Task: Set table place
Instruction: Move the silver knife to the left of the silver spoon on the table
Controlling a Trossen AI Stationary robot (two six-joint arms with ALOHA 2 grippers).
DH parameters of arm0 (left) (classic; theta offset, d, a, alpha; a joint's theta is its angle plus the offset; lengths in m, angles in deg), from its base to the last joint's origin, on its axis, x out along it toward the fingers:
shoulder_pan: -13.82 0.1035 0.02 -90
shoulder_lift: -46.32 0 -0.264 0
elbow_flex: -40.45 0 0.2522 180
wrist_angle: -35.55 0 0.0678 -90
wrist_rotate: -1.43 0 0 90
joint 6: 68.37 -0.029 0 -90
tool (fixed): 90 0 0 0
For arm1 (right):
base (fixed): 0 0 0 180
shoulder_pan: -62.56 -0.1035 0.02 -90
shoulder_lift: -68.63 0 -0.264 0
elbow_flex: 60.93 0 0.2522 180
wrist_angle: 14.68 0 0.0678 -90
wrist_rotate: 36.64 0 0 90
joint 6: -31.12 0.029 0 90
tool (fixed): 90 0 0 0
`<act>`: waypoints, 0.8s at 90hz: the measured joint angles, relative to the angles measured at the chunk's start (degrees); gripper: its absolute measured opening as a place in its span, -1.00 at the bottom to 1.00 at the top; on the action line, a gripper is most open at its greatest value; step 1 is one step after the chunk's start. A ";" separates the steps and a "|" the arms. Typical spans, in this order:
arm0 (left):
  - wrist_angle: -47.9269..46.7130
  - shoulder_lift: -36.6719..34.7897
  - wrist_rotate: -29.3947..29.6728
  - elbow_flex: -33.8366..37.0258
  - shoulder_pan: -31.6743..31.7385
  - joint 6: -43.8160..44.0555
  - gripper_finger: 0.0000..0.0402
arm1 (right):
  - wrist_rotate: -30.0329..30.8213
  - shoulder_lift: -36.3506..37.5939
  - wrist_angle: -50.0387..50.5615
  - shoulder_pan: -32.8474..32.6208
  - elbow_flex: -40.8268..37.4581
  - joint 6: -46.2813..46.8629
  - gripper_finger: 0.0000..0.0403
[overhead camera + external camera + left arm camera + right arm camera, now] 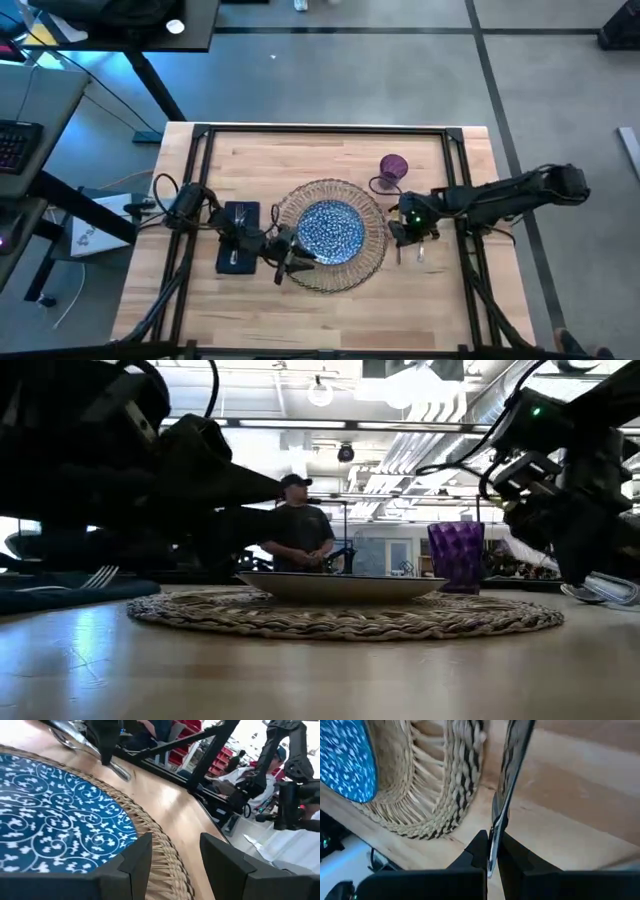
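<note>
The right gripper (492, 855) has its jaws pinched shut on a thin silver knife (512, 765), held on edge just beside the woven mat (445, 780), low over the wood of the table (580, 795). From above, this gripper (408, 225) sits at the right rim of the mat (375, 215), with a bit of silver (420, 252) showing on the table under it and the purple cup (393, 166) standing just behind. The left gripper (170, 857) has its jaws open with nothing between them, and it hangs over the near left edge of the mat, close to the blue and white plate (55, 815). Farther left lies the dark napkin (238, 238) with a fork (97, 576) on it. I think the step in hand is laying the knife down to the right of the plate. The next move needs the knife lowered flat, lined up beside the mat, then let go gently. A person (296, 532) stands far behind the table.
</note>
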 joint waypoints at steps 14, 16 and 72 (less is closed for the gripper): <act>0.00 0.00 -2.92 0.00 2.14 -0.09 -0.27 | -1.84 -3.37 -0.40 0.01 0.00 0.04 -1.00; -0.01 0.00 -3.44 -0.02 2.35 -0.09 -0.27 | -1.91 -3.46 -0.33 0.01 0.00 0.14 -1.00; -3.05 0.00 -9.86 0.00 2.60 -0.27 -0.27 | -3.19 -3.41 4.24 4.57 0.00 1.55 -1.00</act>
